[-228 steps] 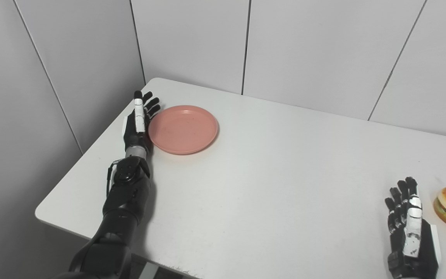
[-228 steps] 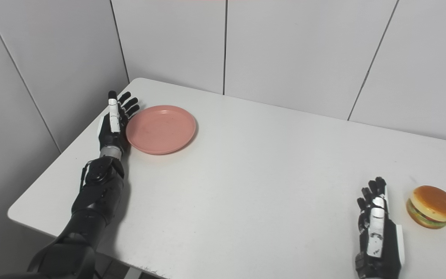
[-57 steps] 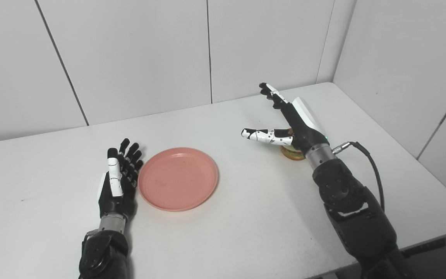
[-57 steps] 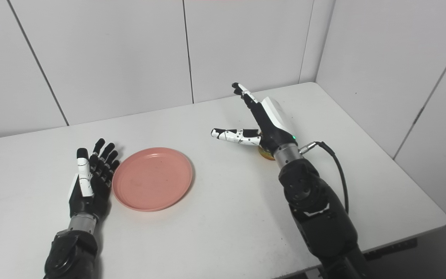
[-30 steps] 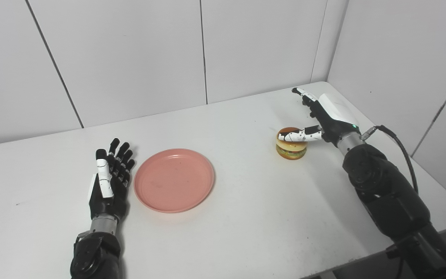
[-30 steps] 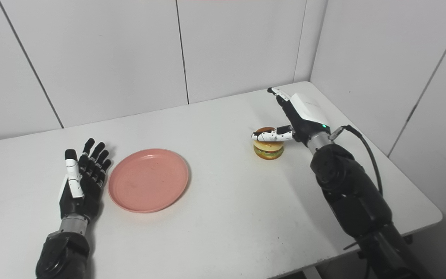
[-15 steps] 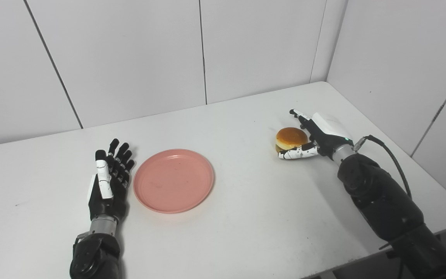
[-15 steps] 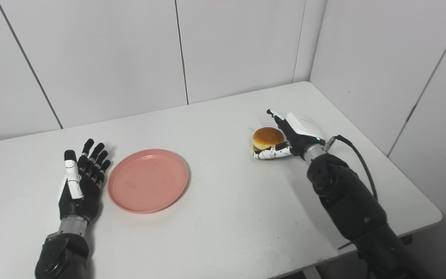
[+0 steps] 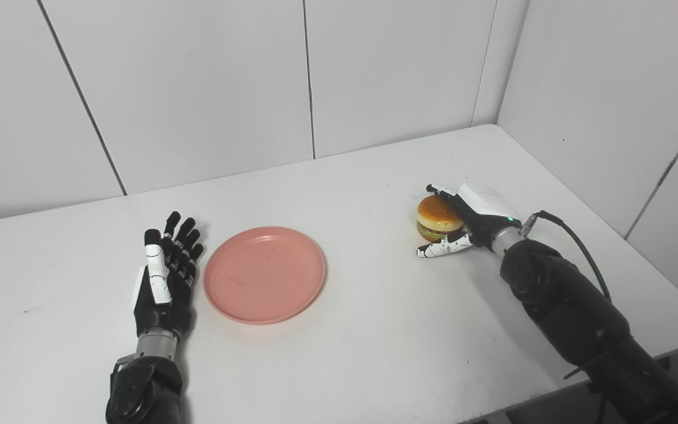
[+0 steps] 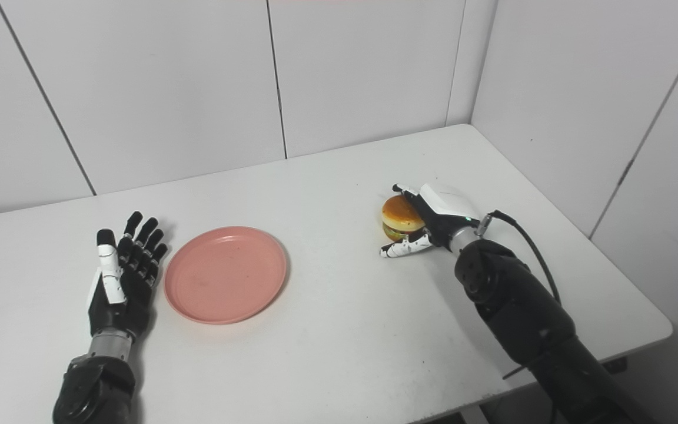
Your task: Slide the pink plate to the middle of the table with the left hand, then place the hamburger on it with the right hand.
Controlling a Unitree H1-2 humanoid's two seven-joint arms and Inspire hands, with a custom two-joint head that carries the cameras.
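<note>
On the right side of the white surface (image 9: pixel 374 330), the right robot hand (image 9: pixel 473 219) is wrapped partway around the hamburger (image 9: pixel 435 218): fingers over the far side and top, thumb stretched along the near side at its base. Looks like it's closing, but I can't tell if the grip is firm yet; burger appears to sit on the surface, not lifted.

Step in hand, as I read it: grasp phase of the second half. Pink plate (image 9: pixel 264 274) sits roughly mid-surface, a bit left of centre, empty, so the slide looks done. Left robot hand (image 9: pixel 164 278) lies flat just beside the plate's left rim, fingers spread, holding nothing.

Next move calls for: finish closing, lift clear, carry left to over the plate, lower, release. Round bun may slip if the squeeze is light.

Count: one plate, one hamburger, two robot hands.
</note>
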